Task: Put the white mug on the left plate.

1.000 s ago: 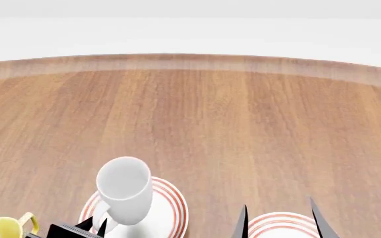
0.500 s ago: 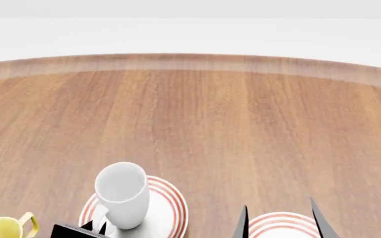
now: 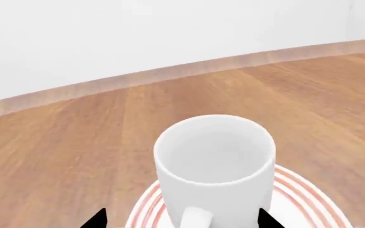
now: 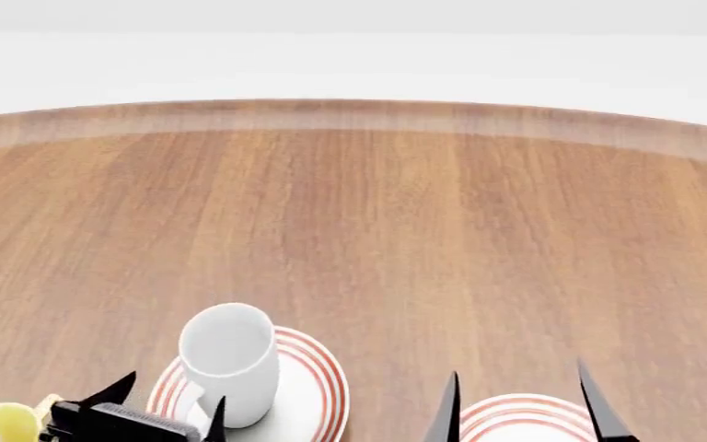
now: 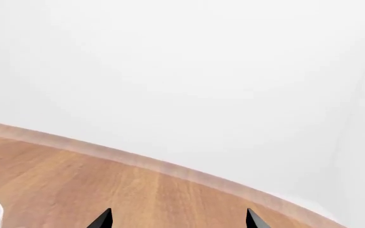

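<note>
Logging white mug [image 4: 228, 361] upright on left plate [image 4: 319, 378]; left fingers [image 4: 166, 401] spread, mug at their 1 o'clock; right fingers [image 4: 519, 405] spread, farther.

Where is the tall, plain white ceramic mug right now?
In the head view the tall white mug stands upright on the left red-ringed white plate, low on the left, just ahead of the open left gripper.

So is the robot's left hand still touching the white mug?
Apart. In the left wrist view the open left gripper's fingertips flank the mug with bare space on the left side only, while the mug stands on the plate.
</note>
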You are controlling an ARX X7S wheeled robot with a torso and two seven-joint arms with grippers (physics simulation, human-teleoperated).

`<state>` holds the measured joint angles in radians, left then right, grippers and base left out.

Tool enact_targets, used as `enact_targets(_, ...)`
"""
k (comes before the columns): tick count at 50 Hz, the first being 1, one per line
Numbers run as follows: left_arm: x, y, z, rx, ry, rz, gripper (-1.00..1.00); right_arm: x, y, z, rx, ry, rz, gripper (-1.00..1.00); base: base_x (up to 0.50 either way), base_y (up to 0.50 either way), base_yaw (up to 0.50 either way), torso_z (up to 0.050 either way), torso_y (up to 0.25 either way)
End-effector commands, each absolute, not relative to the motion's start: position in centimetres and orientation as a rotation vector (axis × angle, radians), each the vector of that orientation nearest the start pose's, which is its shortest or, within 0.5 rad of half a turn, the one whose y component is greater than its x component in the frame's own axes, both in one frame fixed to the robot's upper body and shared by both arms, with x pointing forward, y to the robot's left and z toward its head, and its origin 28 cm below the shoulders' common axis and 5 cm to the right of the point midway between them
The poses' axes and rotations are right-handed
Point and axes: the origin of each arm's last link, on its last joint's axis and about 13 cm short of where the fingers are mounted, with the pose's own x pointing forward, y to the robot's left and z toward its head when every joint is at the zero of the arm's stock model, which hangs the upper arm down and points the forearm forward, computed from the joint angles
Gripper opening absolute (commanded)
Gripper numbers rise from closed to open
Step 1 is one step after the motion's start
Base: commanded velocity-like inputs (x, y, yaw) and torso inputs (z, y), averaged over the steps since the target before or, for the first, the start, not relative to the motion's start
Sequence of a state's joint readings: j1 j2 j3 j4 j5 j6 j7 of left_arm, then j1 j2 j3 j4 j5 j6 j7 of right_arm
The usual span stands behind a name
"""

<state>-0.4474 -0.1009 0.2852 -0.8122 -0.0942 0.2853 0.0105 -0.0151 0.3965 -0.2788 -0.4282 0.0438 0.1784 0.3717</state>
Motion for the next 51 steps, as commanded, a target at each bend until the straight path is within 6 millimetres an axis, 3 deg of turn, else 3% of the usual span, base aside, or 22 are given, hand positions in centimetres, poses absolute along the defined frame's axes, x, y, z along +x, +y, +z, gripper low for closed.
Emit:
enact_targets(1, 26.3, 20.3, 3.5, 0.065, -0.096, -0.168, 1.0, 19.4, -11.3, 9.3, -0.24, -0.307, -0.063, 1.0, 0.0, 0.0, 0.0, 0.0, 0.0)
enact_targets(5, 25.1, 20.0, 6.5, 0.024, -0.21, -0.142, 1.0, 19.1, -11.2, 10.0, -0.216, -0.347, -0.072, 1.0, 0.0, 0.0, 0.0, 0.0, 0.0)
enact_targets(21, 21.4, 19.8, 10.9, -0.029, -0.377, -0.144, 1.0, 17.7, -10.5, 11.2, -0.231, -0.41, -0.053, 1.0, 0.0, 0.0, 0.0, 0.0, 0.0)
enact_targets(39, 19.2, 19.7, 12.7, -0.021, -0.454, -0.157, 1.0, 16.4, -10.0, 12.3, -0.235, -0.455, -0.037, 1.0, 0.0, 0.0, 0.0, 0.0, 0.0)
enact_targets(51, 19.1, 19.7, 12.7, -0.03, -0.452, -0.155, 1.0, 16.2, -9.9, 12.3, -0.229, -0.461, -0.029, 1.0, 0.0, 0.0, 0.0, 0.0, 0.0)
